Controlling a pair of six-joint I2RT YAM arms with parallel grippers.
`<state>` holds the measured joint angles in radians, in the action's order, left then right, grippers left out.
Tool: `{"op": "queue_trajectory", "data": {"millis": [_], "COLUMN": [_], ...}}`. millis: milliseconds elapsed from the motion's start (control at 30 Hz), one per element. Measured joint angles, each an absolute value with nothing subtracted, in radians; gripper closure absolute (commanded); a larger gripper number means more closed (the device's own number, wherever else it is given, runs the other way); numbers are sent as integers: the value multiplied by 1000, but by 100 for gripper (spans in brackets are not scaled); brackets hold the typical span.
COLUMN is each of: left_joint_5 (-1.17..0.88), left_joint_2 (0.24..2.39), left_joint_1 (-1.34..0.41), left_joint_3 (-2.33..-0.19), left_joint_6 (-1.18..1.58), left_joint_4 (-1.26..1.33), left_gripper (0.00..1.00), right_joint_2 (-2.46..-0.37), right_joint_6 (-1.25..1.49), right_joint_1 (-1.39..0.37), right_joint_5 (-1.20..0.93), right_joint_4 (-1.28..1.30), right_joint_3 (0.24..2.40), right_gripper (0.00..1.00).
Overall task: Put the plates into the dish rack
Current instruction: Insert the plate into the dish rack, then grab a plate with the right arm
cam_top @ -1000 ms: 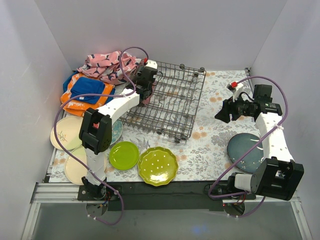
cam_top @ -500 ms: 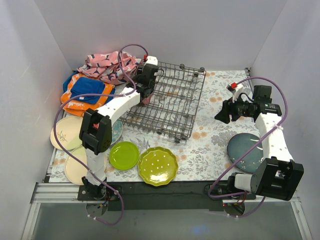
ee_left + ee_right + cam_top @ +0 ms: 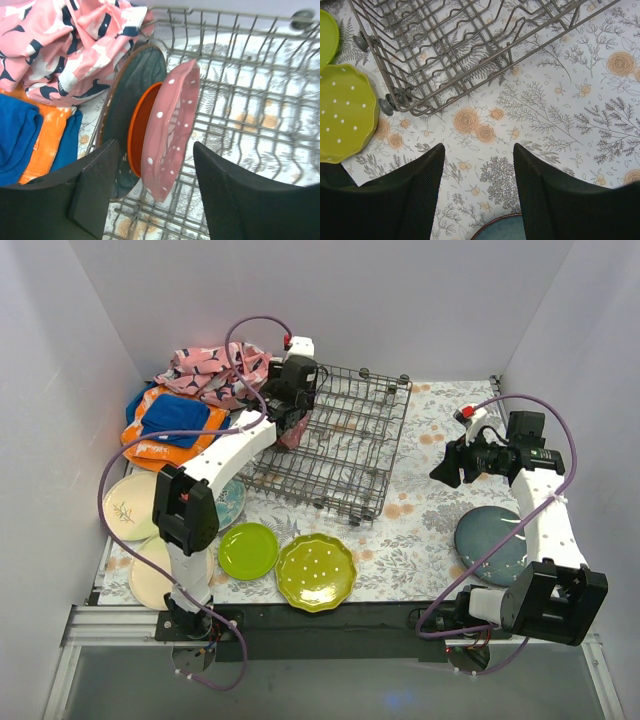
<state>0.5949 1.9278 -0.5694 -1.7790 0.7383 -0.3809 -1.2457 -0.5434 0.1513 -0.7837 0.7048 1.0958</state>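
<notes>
The dish rack (image 3: 340, 450) lies mid-table. At its back left corner three plates stand on edge between the tines: a dark blue-grey one (image 3: 131, 85), an orange one (image 3: 141, 127) and a pink dotted one (image 3: 170, 125). My left gripper (image 3: 155, 152) hovers open just above the pink plate, its fingers on either side and clear of it. Over the patterned cloth at the right, my right gripper (image 3: 477, 150) is open and empty, just past a blue-grey plate (image 3: 490, 535). Two lime plates (image 3: 248, 550) (image 3: 316, 572) and two cream plates (image 3: 130, 505) (image 3: 150, 575) lie flat at the front left.
A pink patterned cloth (image 3: 210, 370) and folded blue and orange cloths (image 3: 175, 425) are piled at the back left, beside the rack. A teal-rimmed plate (image 3: 233, 502) is partly hidden under the left arm. White walls enclose the table.
My left gripper has opened, letting go of the pink dotted plate, which stays upright in the rack, and has drawn up a little. The right arm has not moved.
</notes>
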Motion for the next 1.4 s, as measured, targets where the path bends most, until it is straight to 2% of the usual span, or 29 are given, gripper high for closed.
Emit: {"op": "queue_trajectory", "data": {"millis": [433, 867, 1067, 1400], "left_joint_5": [482, 241, 173, 104], "left_joint_2": [1634, 1265, 1100, 957], "left_joint_1": [-572, -572, -572, -571], "left_joint_3": [-1765, -1480, -1306, -1100], "left_joint_6": [893, 1053, 1154, 1281], "left_joint_4": [-518, -615, -635, -627], "left_gripper": [26, 24, 24, 24], "right_joint_2": [-1231, -1279, -1275, -1209], "right_joint_6": [-623, -828, -899, -955], "right_joint_1": [151, 127, 33, -252], "right_joint_5": [-784, -772, -758, -751], "right_joint_4": [755, 987, 1053, 1098], "right_joint_3": [1087, 1088, 1079, 1013], "right_gripper": [36, 34, 34, 34]}}
